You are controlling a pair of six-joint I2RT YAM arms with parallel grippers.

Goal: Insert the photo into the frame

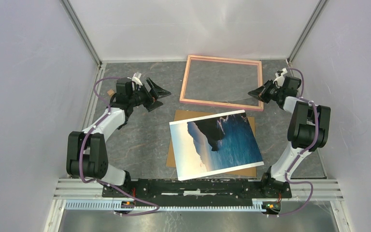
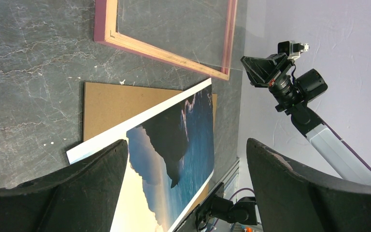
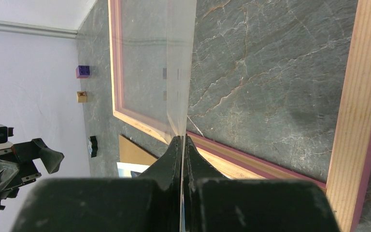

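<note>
Top external view: the photo (image 1: 216, 145) lies face up on a brown backing board (image 1: 186, 116) by the counter's near edge, with the frame (image 1: 222, 59) at the far edge. Toward the right edge, the right claw (image 3: 182, 140) is clamped on the clear pane (image 3: 178, 58); the left claw (image 1: 159, 95) gapes apart.

The photo (image 1: 216, 145) covers most of the brown backing board (image 1: 186, 115).

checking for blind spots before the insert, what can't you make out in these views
Top external: the photo covers most of the backing board.
Left wrist: the top edge cuts off the frame.
Right wrist: the right pincer, shut on the pane, hides nearly all the photo; the small blocks are too small to identify.
</note>
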